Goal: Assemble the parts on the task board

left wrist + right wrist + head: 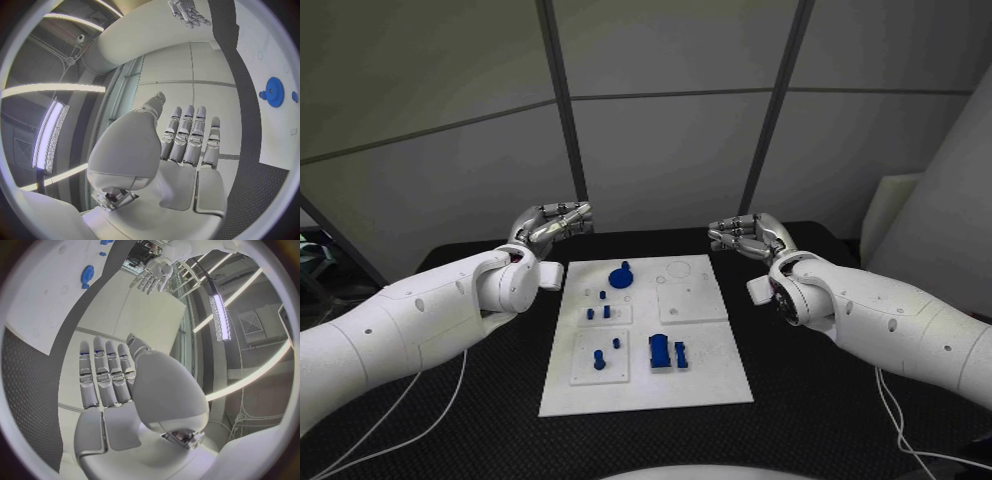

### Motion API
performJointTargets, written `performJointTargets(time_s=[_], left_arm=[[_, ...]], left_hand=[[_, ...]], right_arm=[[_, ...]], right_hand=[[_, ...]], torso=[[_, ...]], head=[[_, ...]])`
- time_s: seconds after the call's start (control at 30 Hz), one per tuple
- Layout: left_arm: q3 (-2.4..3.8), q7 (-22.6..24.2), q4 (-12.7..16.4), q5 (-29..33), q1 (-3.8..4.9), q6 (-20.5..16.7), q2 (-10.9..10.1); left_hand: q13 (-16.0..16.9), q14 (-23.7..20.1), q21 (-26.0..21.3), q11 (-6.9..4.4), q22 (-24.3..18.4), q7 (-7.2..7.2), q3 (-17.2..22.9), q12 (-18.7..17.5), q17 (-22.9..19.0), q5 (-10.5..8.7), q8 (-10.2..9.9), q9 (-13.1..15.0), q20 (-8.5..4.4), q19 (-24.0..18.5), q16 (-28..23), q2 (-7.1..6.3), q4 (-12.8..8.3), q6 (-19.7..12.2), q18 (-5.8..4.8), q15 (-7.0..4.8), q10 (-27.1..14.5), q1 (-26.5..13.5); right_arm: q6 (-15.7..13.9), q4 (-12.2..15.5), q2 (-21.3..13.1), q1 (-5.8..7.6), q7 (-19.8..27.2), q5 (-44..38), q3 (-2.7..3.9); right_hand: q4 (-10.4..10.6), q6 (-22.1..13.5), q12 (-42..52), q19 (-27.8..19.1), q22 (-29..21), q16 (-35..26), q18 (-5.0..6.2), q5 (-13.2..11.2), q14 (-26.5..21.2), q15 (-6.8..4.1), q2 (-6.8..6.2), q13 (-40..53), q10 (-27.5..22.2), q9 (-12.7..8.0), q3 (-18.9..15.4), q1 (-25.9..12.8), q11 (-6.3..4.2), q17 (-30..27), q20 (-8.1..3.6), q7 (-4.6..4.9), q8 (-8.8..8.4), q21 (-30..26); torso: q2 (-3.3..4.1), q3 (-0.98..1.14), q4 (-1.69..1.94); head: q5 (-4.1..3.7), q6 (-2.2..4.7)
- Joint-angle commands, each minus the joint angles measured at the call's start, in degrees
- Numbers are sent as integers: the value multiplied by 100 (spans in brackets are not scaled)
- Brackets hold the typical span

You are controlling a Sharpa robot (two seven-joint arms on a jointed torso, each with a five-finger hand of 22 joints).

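While both your left hand (553, 224) and right hand (747, 234) hover spread, holding nothing, beyond the task board (711, 385), blue parts (659, 351) stand on it; assembly stage unclear.

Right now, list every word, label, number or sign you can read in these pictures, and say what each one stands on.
None: no text can be read in any view.
The task board is plain white, with faint outlines only.
The blue parts bear no markings that can be made out.
The left hand and right hand show no lettering or brand.
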Motion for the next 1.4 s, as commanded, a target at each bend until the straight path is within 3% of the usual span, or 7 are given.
performJointTargets(time_s=[0.03, 0.23, 0.27, 0.4, 0.8, 0.9, 1.4], left_arm=[[8, 430, -141, 416, -17, -444, 95], [10, 530, -212, 499, -64, -597, 237], [4, 221, -197, 267, -62, -316, 196], [-9, 237, -81, 255, -58, -425, 164], [-184, 460, 1458, 103, -5, -1879, -256], [-245, 539, 2002, 50, 14, -2391, -405], [-333, 652, 2781, -27, 40, -3126, -617]], left_hand=[[-3, 74, -2, 1, -210, -26, -258, -53, -169, -4, -22, -3, 4, -114, -240, 98, 30, -73, -167, 23, -132, 14], [3, 97, 23, 2, -239, 17, -384, -46, -218, 2, -22, -5, 6, 26, -354, 164, 21, -117, -150, 44, -211, 71], [-351, -1395, -301, -288, -641, -226, -529, -396, -588, -259, -378, -370, -496, -856, -763, 499, -192, -1656, -530, -241, -1785, -2338], [-351, -1754, -301, -354, -740, -274, -960, -396, -588, -323, -378, -370, -632, -1041, -763, 499, -252, -2074, -349, -302, -2217, -2957], [-351, -2964, -301, -942, -1067, -750, -960, -396, -588, -863, -378, -370, -1047, -1735, -763, 499, -679, -3356, -1059, -869, -3531, -4941], [-351, -3183, -301, -942, -1128, -750, -960, -396, -588, -863, -378, -370, -1124, -1861, -763, 499, -679, -3590, -1059, -869, -3771, -5301], [-351, -3932, -301, -942, -1565, -750, -960, -396, -588, -863, -378, -370, -1669, -2303, -763, 499, -679, -4382, -1059, -869, -4589, -6531]], right_arm=[[349, -146, 117, 16, 436, 325, 11], [331, -241, 216, 16, 489, 297, 15], [175, -214, 190, 5, 235, 173, 7], [76, -98, 146, 22, 263, 262, -18], [-1246, 1444, -434, 249, 634, 1449, -361], [-1712, 1988, -638, 329, 765, 1868, -482], [-2386, 2775, -934, 445, 955, 2473, -656]], right_hand=[[-58, -56, -18, 119, -93, -160, 87, 11, -8, 38, 15, -161, -46, -101, -11, -83, 57, -162, -9, 28, -20, -91], [-156, -135, -26, 174, -296, -285, 77, 11, -142, 126, 46, -342, -162, -297, -82, -150, 110, -495, 35, 50, -24, -328], [-338, -1783, -375, -1384, -514, -633, -295, -274, -1967, -115, 205, -694, -1964, -490, -353, -2590, -164, -686, -428, -291, -377, -532], [-405, -2232, -375, -1765, -589, -633, -295, -336, -2461, -164, 205, -694, -2454, -557, -420, -3250, -231, -764, -516, -376, -377, -603], [-840, -3587, -375, -3015, -1083, -633, -517, -915, -3959, -647, 205, -694, -3938, -997, -963, -5242, -804, -1227, -867, -648, -377, -1078], [-840, -3857, -375, -3263, -1083, -633, -516, -915, -4260, -647, 205, -694, -4233, -997, -963, -5641, -804, -1227, -938, -1083, -377, -1078], [-840, -4720, -375, -4052, -1083, -633, -981, -915, -5211, -647, 205, -694, -5171, -997, -963, -6909, -804, -1227, -1423, -1083, -377, -1078]], torso=[[-63, 14, -14], [-44, 24, 40], [-44, 14, 5], [2, 14, 50], [368, 15, 411], [378, 15, 421], [378, 15, 421]], head=[[80, 127], [150, 197], [108, 167], [95, 225], [-9, 681], [-12, 693], [-12, 693]])
